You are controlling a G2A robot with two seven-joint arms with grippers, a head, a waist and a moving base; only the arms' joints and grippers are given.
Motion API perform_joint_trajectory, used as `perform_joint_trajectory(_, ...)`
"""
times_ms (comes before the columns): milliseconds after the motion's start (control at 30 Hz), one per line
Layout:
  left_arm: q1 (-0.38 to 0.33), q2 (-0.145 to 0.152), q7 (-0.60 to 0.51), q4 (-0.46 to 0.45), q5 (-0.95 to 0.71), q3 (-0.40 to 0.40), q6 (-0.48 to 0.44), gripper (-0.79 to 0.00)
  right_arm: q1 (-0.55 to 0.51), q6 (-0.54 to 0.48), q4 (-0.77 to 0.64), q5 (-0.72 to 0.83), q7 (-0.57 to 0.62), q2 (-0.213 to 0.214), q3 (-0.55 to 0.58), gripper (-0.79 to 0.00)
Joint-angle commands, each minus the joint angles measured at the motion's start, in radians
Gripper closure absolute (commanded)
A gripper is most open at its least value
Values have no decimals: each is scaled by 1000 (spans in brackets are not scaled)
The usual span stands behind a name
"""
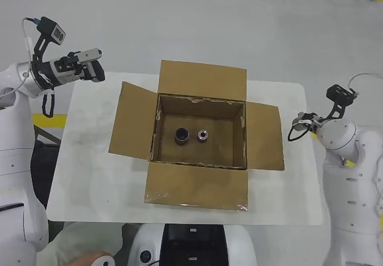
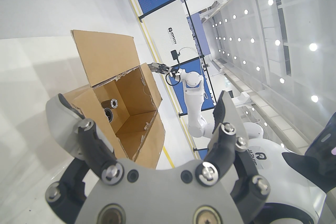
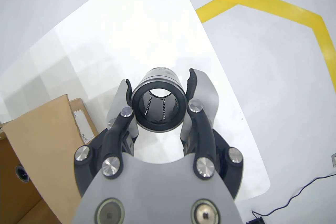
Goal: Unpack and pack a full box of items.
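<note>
an open cardboard box (image 1: 201,143) is sitting in the middle of the white counter (image 1: 92,179), with all four flaps lying spread outward. on its floor two short cylinders are standing near each other but apart: a dark cylinder (image 1: 181,136) and, at its 3 o'clock, a silver cylinder (image 1: 202,136).

the left claw (image 1: 100,72) is hanging at about 10 o'clock from the box, over the counter's far corner and well apart from the cardboard. its wrist view is showing the left claw (image 2: 143,107) spread wide with nothing between the fingers, and beyond it the box (image 2: 105,51) with the dark cylinder (image 2: 109,114) and the silver cylinder (image 2: 114,103) inside.

the right claw (image 1: 296,126) is hanging at 3 o'clock from the box, just beside the outer edge of that side's flap. in its wrist view the right claw (image 3: 160,79) is gripping a black metal bearing (image 3: 159,128) by its sides, the hollow bore facing the camera, above bare counter (image 3: 131,25). the box (image 3: 39,125) is lying beside it.
</note>
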Motion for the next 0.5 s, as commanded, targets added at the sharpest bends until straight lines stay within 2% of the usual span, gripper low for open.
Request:
perform_joint_trajectory(0,0,0,0,0,0,0,0,-785,4,3,20,6,-5,-1,-7,0)
perform_joint_trajectory(467,0,0,0,0,0,0,0,-785,27,19,167,41,-87,-4,-23,0)
